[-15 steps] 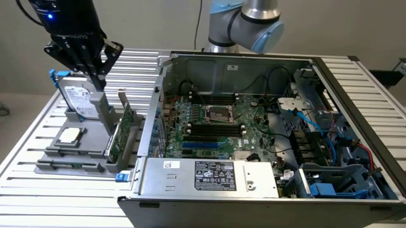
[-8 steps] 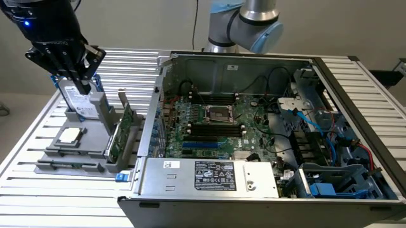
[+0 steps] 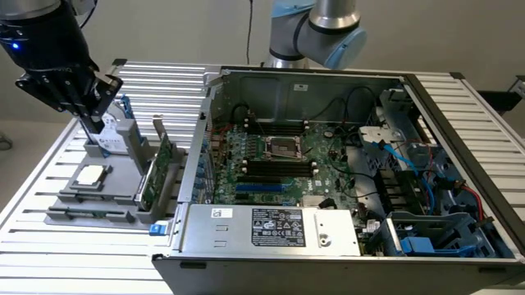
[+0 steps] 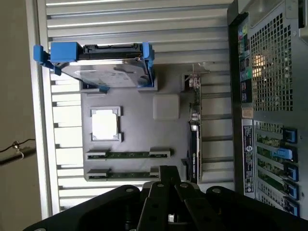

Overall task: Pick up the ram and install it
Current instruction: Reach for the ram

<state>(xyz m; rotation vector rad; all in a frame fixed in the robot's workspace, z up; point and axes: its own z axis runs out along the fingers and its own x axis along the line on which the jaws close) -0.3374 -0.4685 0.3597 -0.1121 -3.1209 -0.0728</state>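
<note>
Exterior view's left: tool (image 3: pixel 92 127), black, fingers closed together with nothing seen between them. It points steeply down from the wrist and hangs above the ram and processor part of the grey tray (image 4: pixel 134 130), nearer the camera than the blue-framed hard drive (image 3: pixel 125 136).

On the tray, which sits on the slatted table (image 3: pixel 49 258):
- silver processor (image 3: pixel 90 175);
- ram (image 4: pixel 128 154), a green stick lying flat in its holder, with a second stick (image 4: pixel 129 174) beside it, both apart from the tool;
- wide green card (image 3: pixel 160 175), standing on edge.

Exterior view's right: open computer case (image 3: pixel 271 228), motherboard (image 3: pixel 328 178) exposed. The arm (image 3: pixel 324 31) bends behind it.
</note>
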